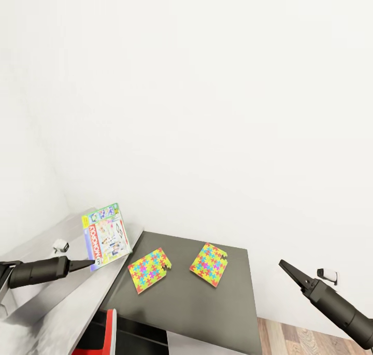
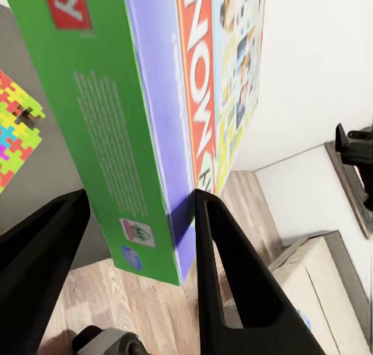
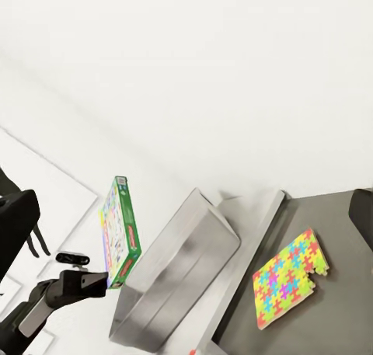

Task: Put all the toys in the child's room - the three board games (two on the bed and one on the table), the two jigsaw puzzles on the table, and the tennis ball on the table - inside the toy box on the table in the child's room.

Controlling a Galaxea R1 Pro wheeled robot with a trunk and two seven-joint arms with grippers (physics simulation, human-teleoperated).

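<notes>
My left gripper is shut on a green, white and purple board game lettered MONOPOLY. It holds the box upright on edge over the far end of the light grey toy box. In the left wrist view the black fingers clamp the game's green edge. Two multicoloured jigsaw puzzles lie flat on the dark grey table, right of the toy box. My right gripper hangs open off the table's right side, with nothing in it. Its camera sees the game, the toy box and one puzzle.
A white wall runs close behind the table. Wood floor shows past the table's right edge. A red and black object sits low under the table's front edge.
</notes>
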